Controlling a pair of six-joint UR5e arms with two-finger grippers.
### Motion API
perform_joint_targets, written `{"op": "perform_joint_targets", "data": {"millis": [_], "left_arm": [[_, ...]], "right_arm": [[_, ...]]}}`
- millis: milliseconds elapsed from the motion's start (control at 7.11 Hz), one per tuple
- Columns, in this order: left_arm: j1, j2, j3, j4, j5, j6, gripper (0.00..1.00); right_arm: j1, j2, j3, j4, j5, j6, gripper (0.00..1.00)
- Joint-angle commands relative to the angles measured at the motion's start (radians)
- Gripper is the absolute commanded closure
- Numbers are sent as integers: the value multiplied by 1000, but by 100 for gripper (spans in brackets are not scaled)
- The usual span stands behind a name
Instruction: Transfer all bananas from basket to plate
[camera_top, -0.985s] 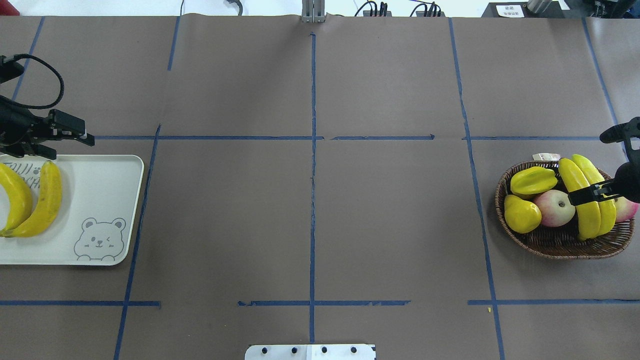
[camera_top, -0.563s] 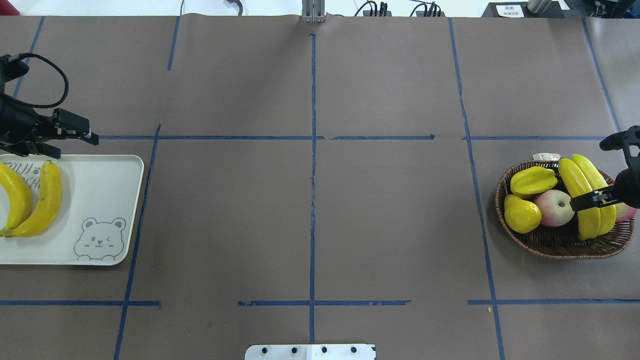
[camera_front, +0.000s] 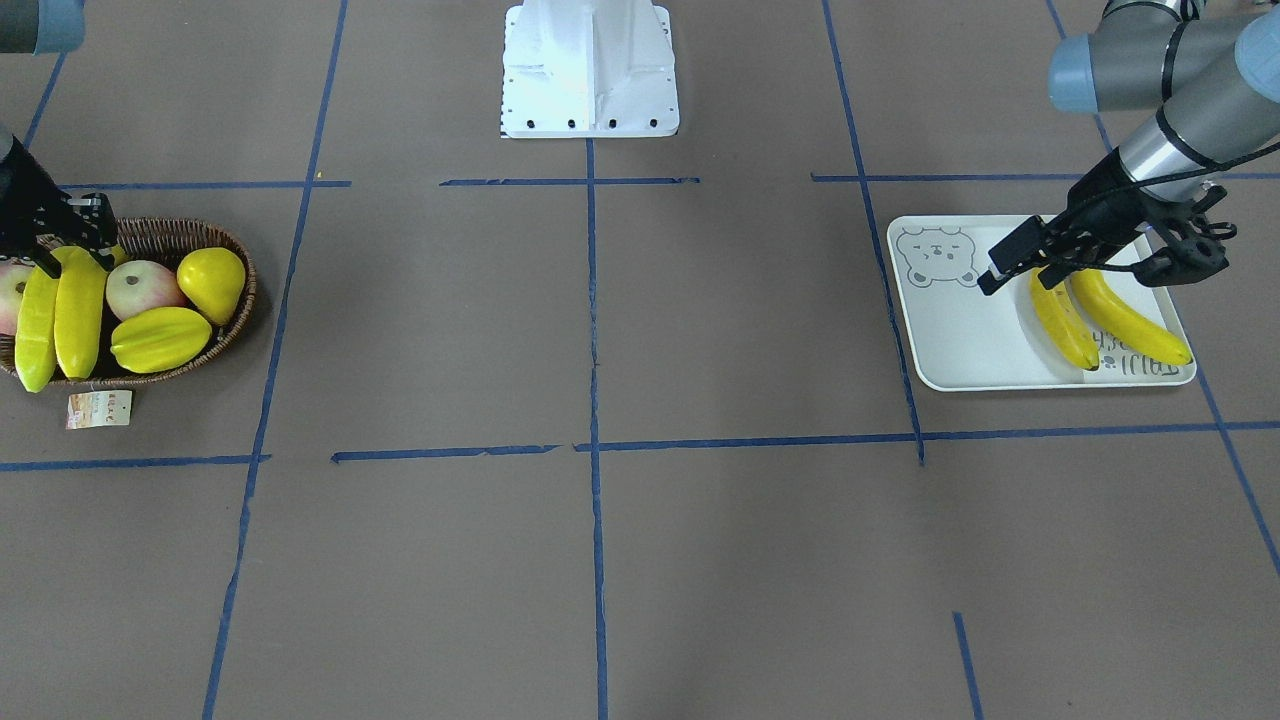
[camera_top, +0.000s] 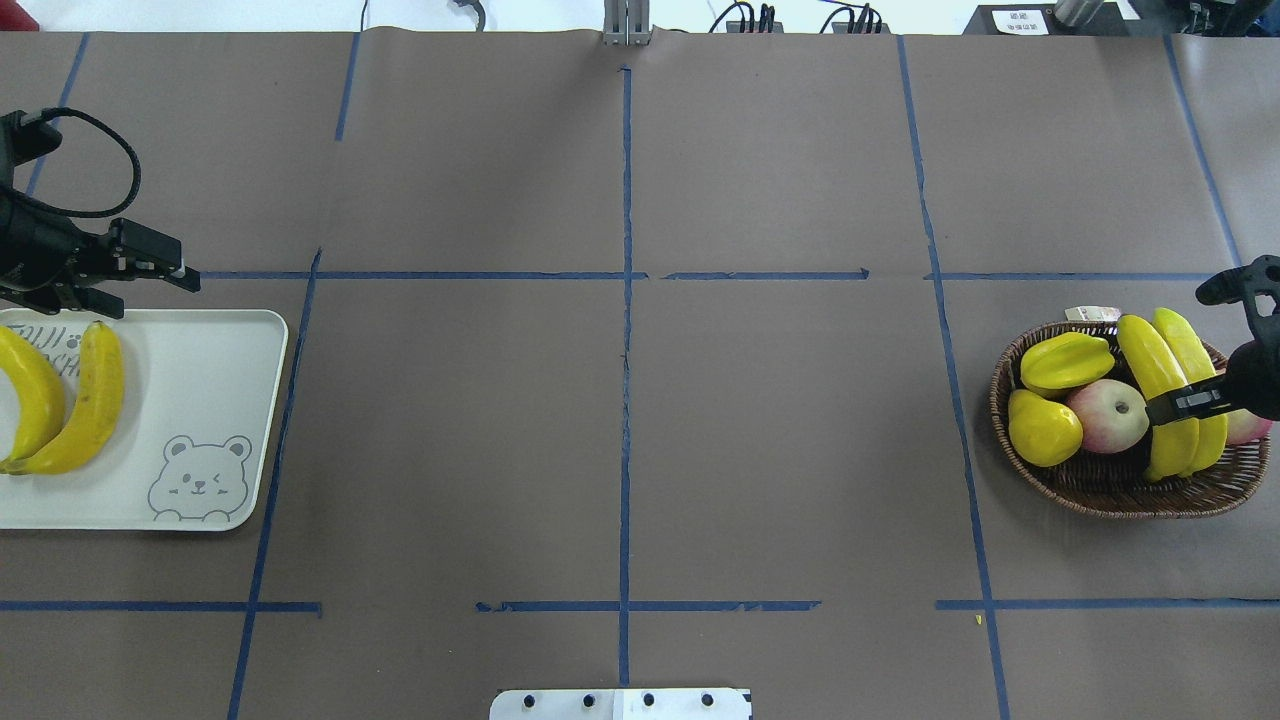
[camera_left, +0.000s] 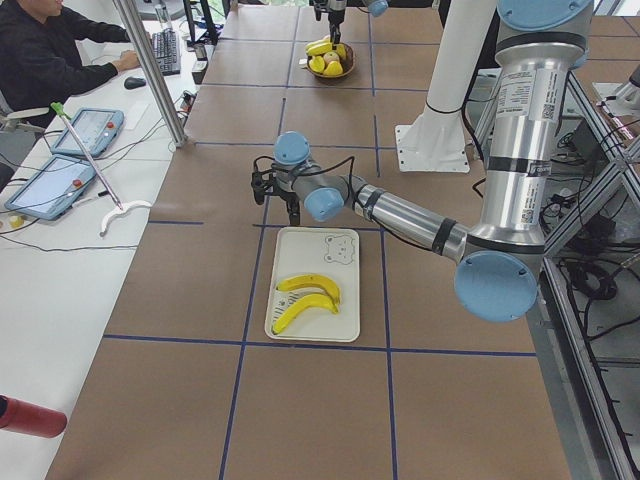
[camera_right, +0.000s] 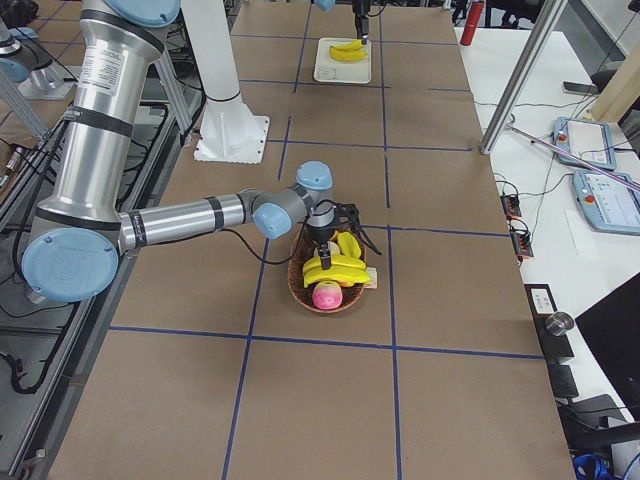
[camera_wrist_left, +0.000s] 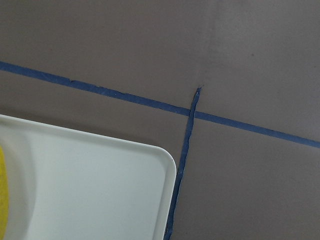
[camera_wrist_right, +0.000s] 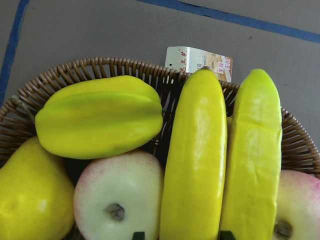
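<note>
Right gripper (camera_top: 1165, 406) hangs over the oval woven-wicker basket (camera_top: 1100, 493), jaws parted astride one of two glossy, curved bananas (camera_wrist_right: 195, 160) lying side by side, long axes pointing at the paper tag (camera_wrist_right: 199, 60). Its wrist view shows both fingertips (camera_wrist_right: 225, 235). Left gripper (camera_top: 150, 293), spread and empty, hovers at the flat white plate (camera_top: 200, 400) bearing another banana pair (camera_top: 95, 390).

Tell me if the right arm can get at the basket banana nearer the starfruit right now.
Probably yes. The right gripper hangs open directly over that banana, straddling it. It lies on top in the basket beside the second banana, with nothing covering it.
</note>
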Motion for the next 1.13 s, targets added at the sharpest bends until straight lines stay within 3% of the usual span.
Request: {"op": "perform_joint_targets", "data": {"millis": [0,844,985], "left_arm": [[1,0,3,2,0,0,0],[2,-1,1,0,2,0,0],[2,-1,0,0,2,0,0]], "right_arm": [[0,2,1,-2,10,-1,45],[-2,2,-12,-6,11,-1,45],[-2,4,-11,-4,11,-1,63]]}}
